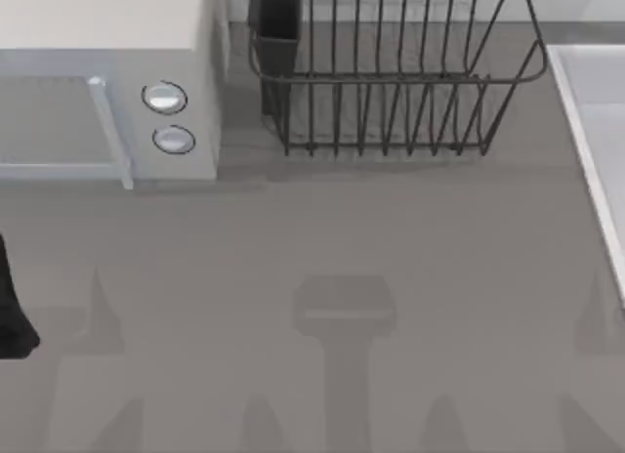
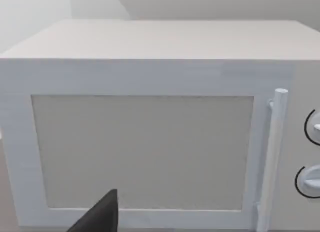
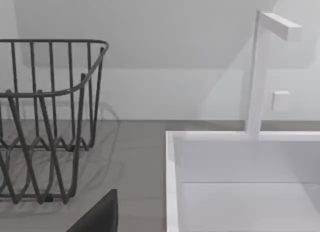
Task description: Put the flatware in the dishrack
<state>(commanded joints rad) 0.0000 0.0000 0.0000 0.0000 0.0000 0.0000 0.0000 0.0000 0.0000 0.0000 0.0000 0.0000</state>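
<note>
From above, the dishrack (image 1: 391,82) stands at the far side of the table (image 1: 322,238), a little right of the middle, with its dark utensil cup (image 1: 279,28) at its left corner. Nothing lies among its bars. A pale microwave (image 1: 107,92) with two round knobs (image 1: 164,98) sits at the far left, and the rim of a white sink (image 1: 586,131) runs along the right edge. A dark part of the left arm (image 1: 12,307) juts in at the left edge; whether its gripper is apart or together I cannot tell. No flatware can be found on the bare table.

The left wrist camera faces the microwave door (image 2: 142,152) and its upright handle (image 2: 272,157), with a dark fingertip (image 2: 100,214) of the left gripper near the lens; its state stays unclear.

The right wrist camera looks over the rack's right end (image 3: 50,122) towards the sink (image 3: 172,192) and a white tap (image 3: 262,72). A dark fingertip (image 3: 97,214) of the right gripper shows; apart or together, I cannot tell.

By my judgement the task has not started: the rack is empty and the flatware must be found first. No brand, label or writing is readable anywhere.
</note>
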